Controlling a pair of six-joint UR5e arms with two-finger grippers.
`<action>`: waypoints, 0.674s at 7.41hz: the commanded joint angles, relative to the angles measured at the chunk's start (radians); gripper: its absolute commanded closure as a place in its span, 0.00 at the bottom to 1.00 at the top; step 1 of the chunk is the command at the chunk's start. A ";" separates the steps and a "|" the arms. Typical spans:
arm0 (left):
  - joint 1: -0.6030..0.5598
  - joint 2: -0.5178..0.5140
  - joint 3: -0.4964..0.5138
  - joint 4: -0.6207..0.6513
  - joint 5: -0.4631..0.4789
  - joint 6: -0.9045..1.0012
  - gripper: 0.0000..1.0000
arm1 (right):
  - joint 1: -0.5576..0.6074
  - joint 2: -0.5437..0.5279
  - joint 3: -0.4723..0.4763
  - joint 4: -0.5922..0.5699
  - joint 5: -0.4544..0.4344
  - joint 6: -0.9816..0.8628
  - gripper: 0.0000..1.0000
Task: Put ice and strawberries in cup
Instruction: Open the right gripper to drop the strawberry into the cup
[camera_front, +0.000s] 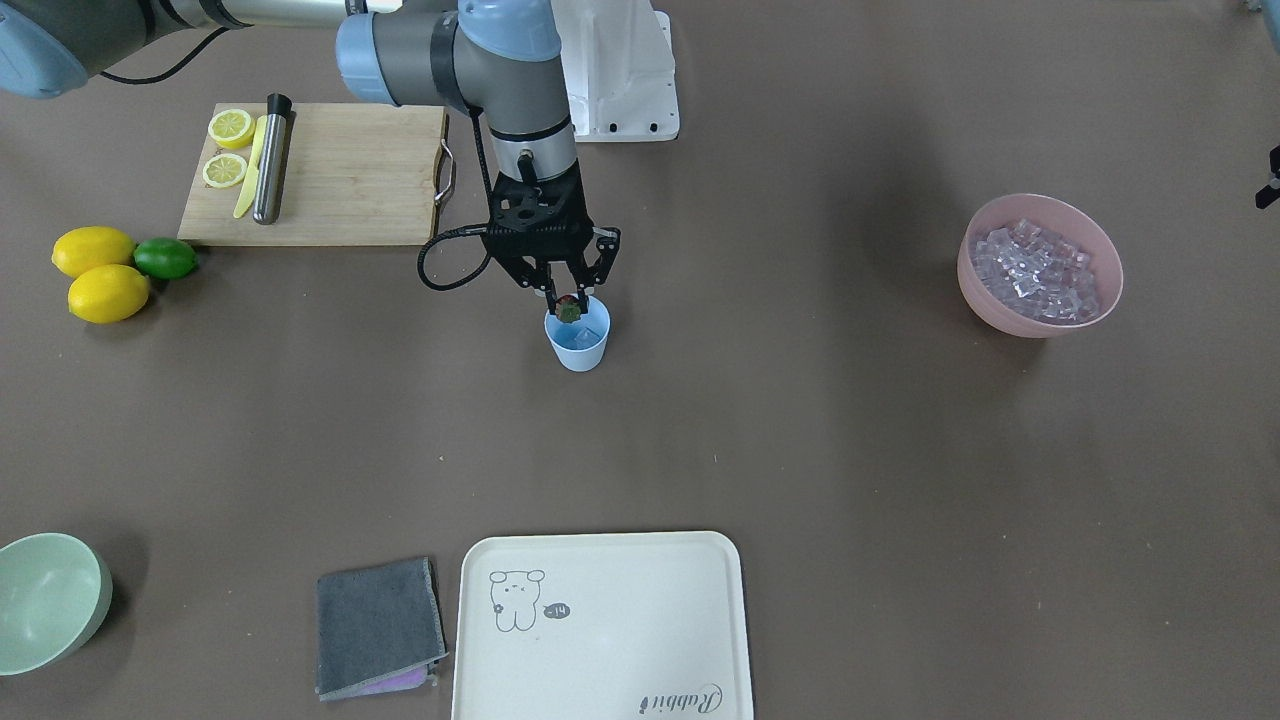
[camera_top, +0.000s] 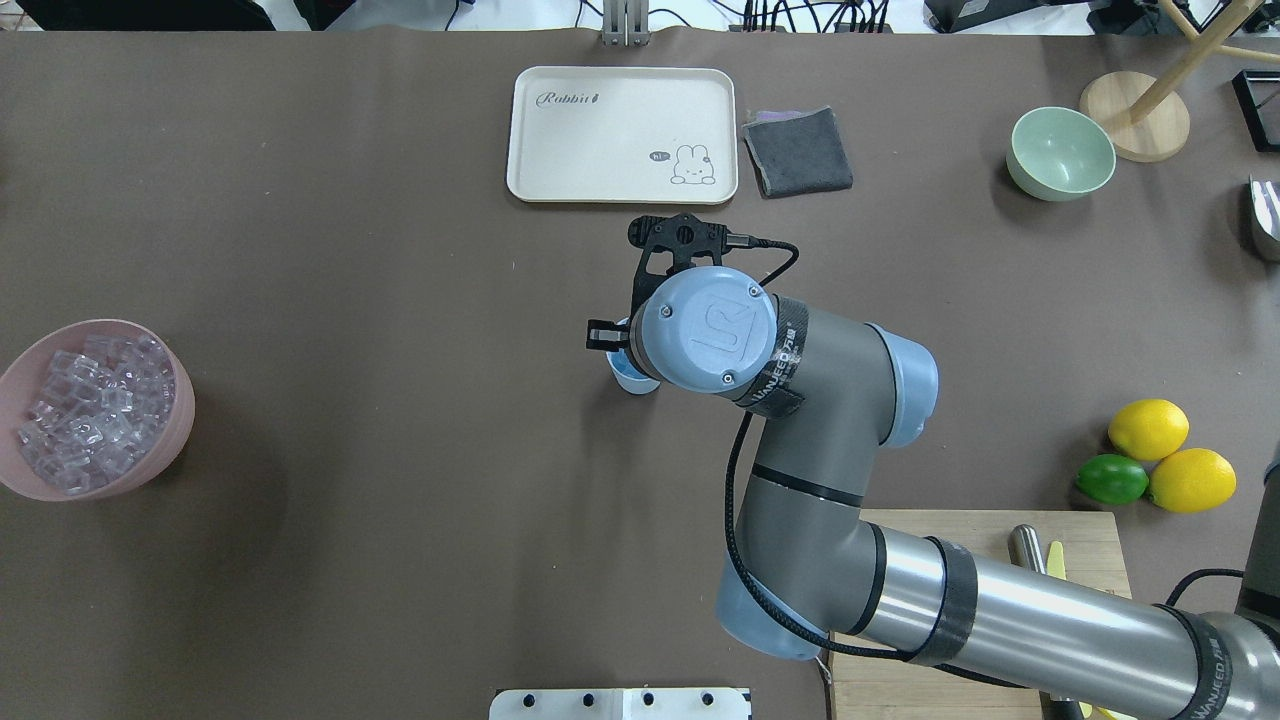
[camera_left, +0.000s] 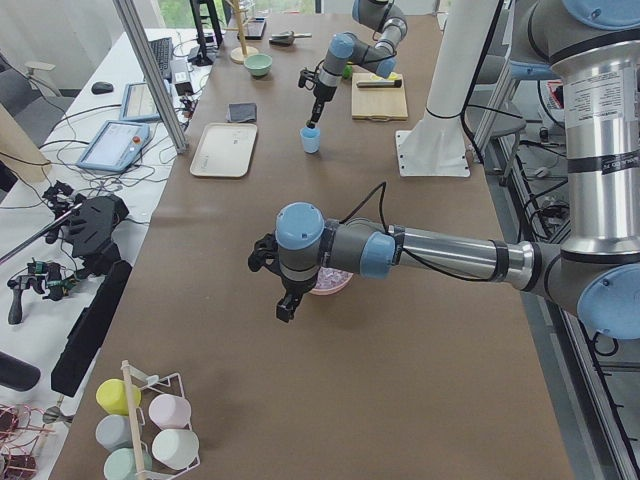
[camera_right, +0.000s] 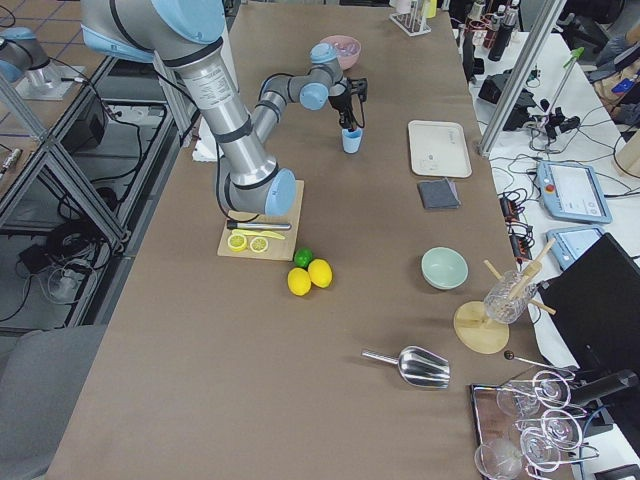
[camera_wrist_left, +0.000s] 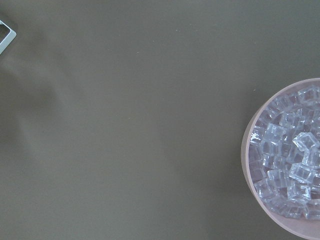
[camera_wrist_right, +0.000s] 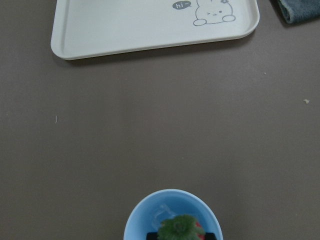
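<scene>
The right gripper (camera_front: 568, 298) pinches the strawberry (camera_front: 568, 311) between its 2 fingertips, right over the mouth of the cup (camera_front: 580, 352). The tips sit at about rim height, nearer the cup's robot-side edge. The cup stands upright mid-table. Some ice (camera_wrist_right: 161, 214) lies inside it; how many cubes cannot be told.

More ice fills the pink bowl (camera_front: 1000, 310), well apart from the cup toward the robot's left. Bare table (camera_front: 800, 420) runs between cup and bowl, and between the cup and the tray (camera_front: 620, 640) at the far edge. The board (camera_front: 350, 180) lies off to the robot's right of the cup, with its metal handle on the cup's side.

The left gripper (camera_left: 286, 304) hangs above the table near the bowl. Whether its fingers are spread or pressed together cannot be told.
</scene>
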 joint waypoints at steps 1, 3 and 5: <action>-0.001 0.001 0.000 0.000 0.000 0.000 0.00 | -0.011 0.002 -0.002 -0.011 -0.009 0.002 0.19; 0.001 0.003 0.003 0.002 0.000 0.000 0.00 | -0.011 0.013 -0.003 -0.009 -0.009 -0.001 0.02; 0.001 0.003 0.012 0.002 0.000 0.000 0.00 | 0.001 0.016 0.009 -0.006 0.011 0.003 0.01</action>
